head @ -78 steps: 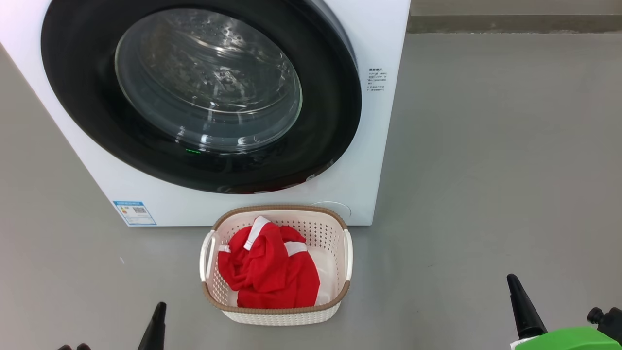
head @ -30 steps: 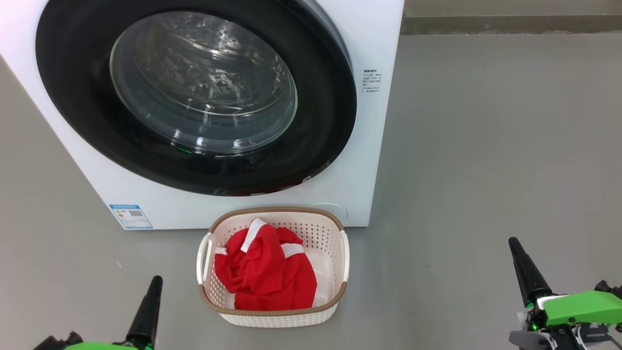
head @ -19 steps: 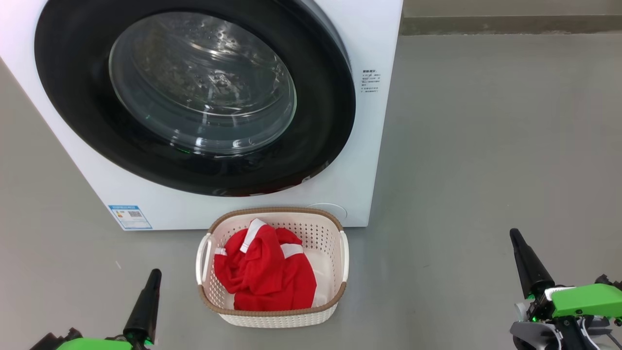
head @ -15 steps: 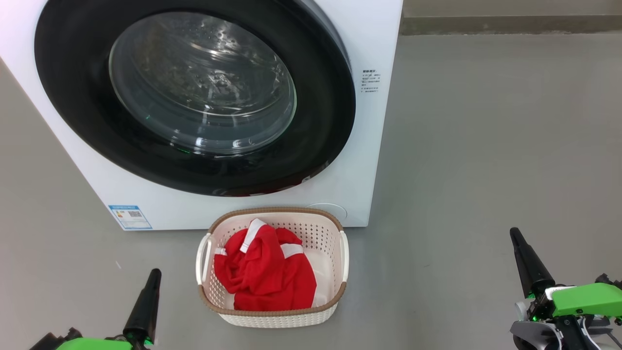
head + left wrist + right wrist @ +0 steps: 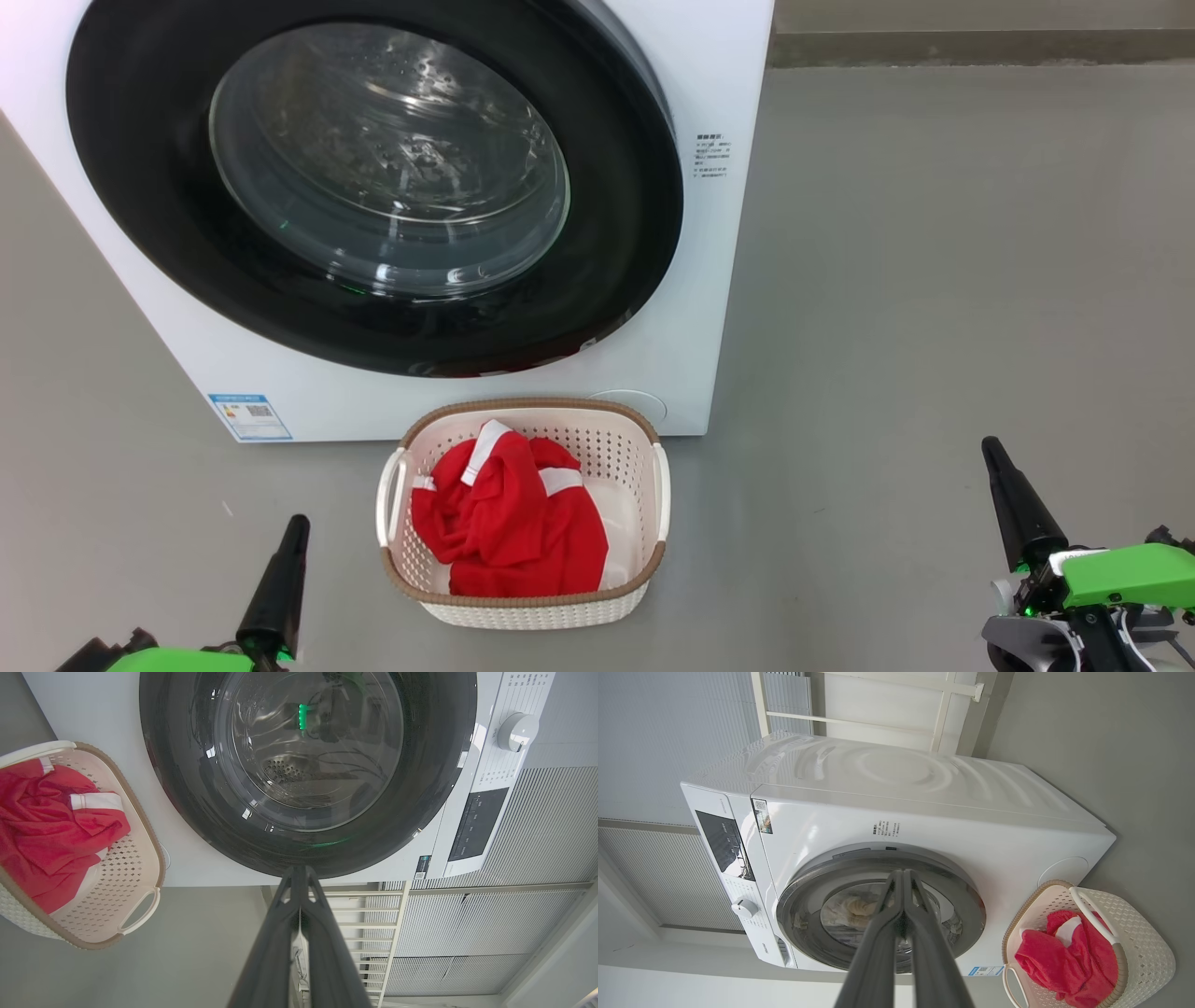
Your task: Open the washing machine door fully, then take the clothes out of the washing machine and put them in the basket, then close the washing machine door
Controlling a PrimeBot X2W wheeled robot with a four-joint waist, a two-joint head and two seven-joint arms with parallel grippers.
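The white washing machine (image 5: 728, 280) stands ahead with its black-rimmed round door (image 5: 616, 233) shut flat against the front. On the floor just before it sits the cream basket (image 5: 523, 409), holding the red clothes (image 5: 509, 527) with white stripes. My left gripper (image 5: 299, 525) is low at the left, shut and empty. At the lower right my right gripper (image 5: 990, 448) is also shut and empty. In the left wrist view, the left gripper (image 5: 299, 872) points at the door (image 5: 308, 765), with the basket (image 5: 140, 858) to one side. The right gripper (image 5: 902, 875) faces the door (image 5: 966, 905) from a distance.
Bare grey floor (image 5: 934, 280) spreads to the right of the machine up to a low kerb (image 5: 980, 47) at the back. The machine's control panel and dial (image 5: 516, 730) are beside the door. A white slatted wall (image 5: 514, 924) and railing stand behind.
Since the oldest frame both grippers have come up further into the head view, and the camera has shifted slightly. Over the last second almost nothing has moved.
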